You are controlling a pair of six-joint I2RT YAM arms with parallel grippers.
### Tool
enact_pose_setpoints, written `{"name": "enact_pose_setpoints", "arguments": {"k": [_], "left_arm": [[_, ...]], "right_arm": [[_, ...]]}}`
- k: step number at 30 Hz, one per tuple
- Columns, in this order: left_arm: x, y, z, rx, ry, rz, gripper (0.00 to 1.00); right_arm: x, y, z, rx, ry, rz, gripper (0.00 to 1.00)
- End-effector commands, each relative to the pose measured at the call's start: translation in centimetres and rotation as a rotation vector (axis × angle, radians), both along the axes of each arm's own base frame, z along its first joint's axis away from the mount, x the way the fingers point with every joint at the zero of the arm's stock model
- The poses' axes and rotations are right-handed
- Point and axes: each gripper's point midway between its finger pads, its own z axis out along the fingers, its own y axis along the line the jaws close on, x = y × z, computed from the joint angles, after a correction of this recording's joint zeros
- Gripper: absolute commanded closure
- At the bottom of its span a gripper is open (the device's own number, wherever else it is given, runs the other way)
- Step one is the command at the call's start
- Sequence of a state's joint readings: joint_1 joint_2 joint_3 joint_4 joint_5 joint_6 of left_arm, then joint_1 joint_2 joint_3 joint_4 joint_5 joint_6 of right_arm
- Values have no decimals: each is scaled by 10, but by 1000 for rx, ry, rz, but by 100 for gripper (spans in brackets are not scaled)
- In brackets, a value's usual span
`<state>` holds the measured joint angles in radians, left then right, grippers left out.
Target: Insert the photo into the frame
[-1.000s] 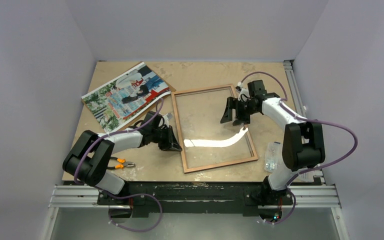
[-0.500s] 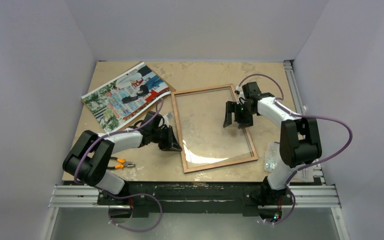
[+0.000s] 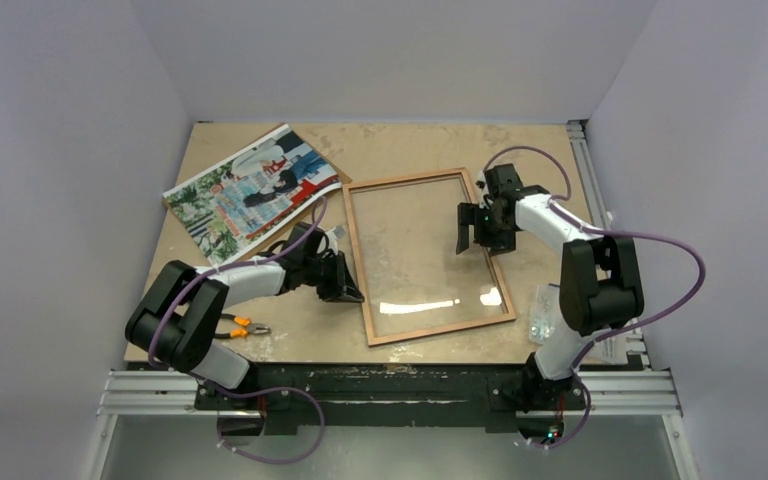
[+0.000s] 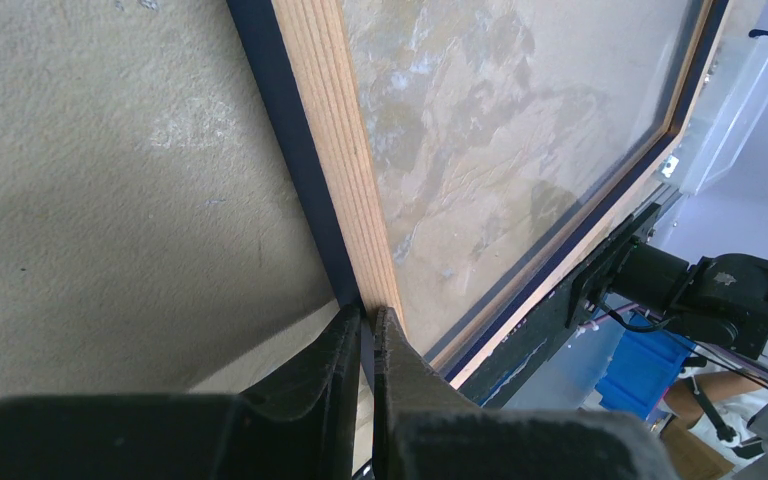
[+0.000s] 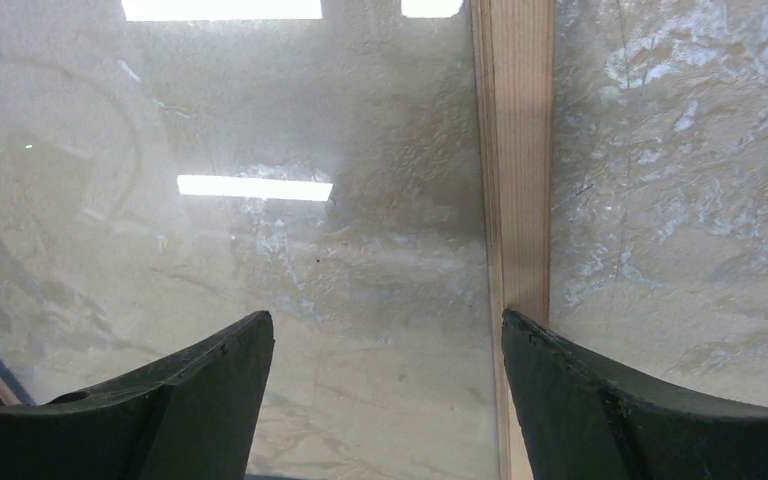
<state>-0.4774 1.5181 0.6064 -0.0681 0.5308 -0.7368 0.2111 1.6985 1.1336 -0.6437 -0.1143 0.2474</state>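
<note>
The frame (image 3: pixel 440 328) lies in the middle of the table with its wood-brown back up and its clear pane (image 5: pixel 260 250) showing the tabletop. My left gripper (image 3: pixel 348 292) is shut on the frame's left rail (image 4: pixel 345 170), and its fingertips (image 4: pixel 355 325) press against the thin rail where the dark blue edge shows. My right gripper (image 3: pixel 480 242) hangs open just above the frame's right rail (image 5: pixel 515 150), holding nothing. One of its fingers is over the pane and the other over the rail. The photo (image 3: pixel 255 190) lies face up at the back left, apart from both grippers.
A brown board edge (image 3: pixel 295 222) shows under the photo's near side. Orange-handled pliers (image 3: pixel 240 325) lie by the left arm. A clear plastic packet (image 3: pixel 543 312) sits at the right near the right arm. Aluminium rails (image 3: pixel 585 170) border the table's right side.
My right gripper has drifted right, from over the pane to over the frame's right rail, with its jaws spreading wider. The glare on the pane has shrunk. The left gripper has not moved.
</note>
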Motion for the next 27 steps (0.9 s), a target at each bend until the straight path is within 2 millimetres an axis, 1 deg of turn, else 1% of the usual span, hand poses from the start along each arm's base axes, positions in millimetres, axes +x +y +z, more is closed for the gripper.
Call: {"name": "enact_pose_setpoints", "arguments": {"k": [1, 10, 12, 15, 16, 17, 18, 20, 21, 23, 25, 27], "left_arm": [[-35, 43, -58, 258, 97, -6, 100], [-32, 43, -55, 258, 90, -1, 100], [-29, 42, -53, 259, 82, 1, 100], [-24, 39, -47, 250, 66, 3, 100], [-21, 37, -44, 244, 60, 5, 93], [-18, 35, -41, 236, 51, 11, 78], [-15, 33, -37, 227, 44, 19, 67], [-6, 28, -28, 204, 20, 34, 50], [-2, 26, -23, 194, 10, 41, 44], [7, 21, -14, 166, -8, 59, 36], [17, 15, -6, 116, -22, 75, 33], [27, 9, 0, 54, -27, 94, 32]], "right_arm": [[12, -4, 25, -31, -75, -26, 17], [17, -13, 40, -53, -144, -84, 15], [18, -18, 39, -70, -146, -110, 14], [18, -27, 30, -64, -124, -155, 13], [17, -29, 26, -62, -115, -167, 13], [17, -30, 21, -57, -106, -174, 13], [15, -32, 16, -55, -93, -184, 13], [11, -29, 3, -27, -58, -189, 13], [10, -28, -1, -12, -47, -193, 13], [8, -27, -9, 14, -34, -199, 13], [5, -23, -14, 44, -24, -196, 13], [2, -18, -18, 77, -13, -192, 14]]}}
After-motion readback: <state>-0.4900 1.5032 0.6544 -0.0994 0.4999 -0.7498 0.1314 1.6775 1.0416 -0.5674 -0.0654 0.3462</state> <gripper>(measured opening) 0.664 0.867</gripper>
